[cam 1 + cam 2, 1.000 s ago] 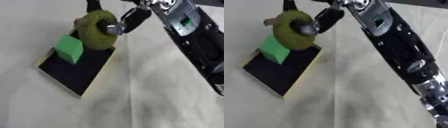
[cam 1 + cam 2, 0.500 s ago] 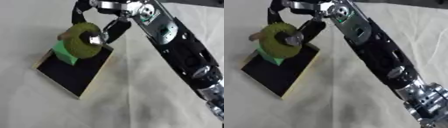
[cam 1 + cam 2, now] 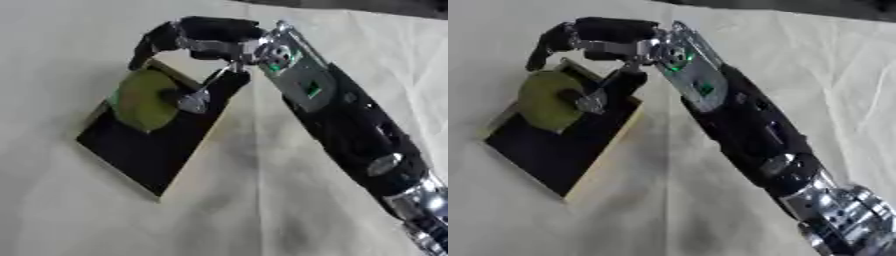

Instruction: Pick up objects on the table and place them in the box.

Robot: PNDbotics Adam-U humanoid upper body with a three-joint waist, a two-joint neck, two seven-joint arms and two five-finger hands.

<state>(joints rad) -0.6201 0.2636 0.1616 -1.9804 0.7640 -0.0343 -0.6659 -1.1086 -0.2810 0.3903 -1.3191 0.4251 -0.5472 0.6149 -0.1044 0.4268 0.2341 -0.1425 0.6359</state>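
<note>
The right hand (image 3: 194, 42) releases a round olive-green object into the black-lined box (image 3: 131, 155).

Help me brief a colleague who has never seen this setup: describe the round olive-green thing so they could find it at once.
On the pale cloth lies a shallow box with a black inside and light rim. At its far end, under the right hand, sits the olive-green object. It is the only round thing there.

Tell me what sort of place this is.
Probably a robot test bench: a table under a wrinkled white cloth, one black-lined box, and the right hand releasing a round olive-green object into it.
</note>
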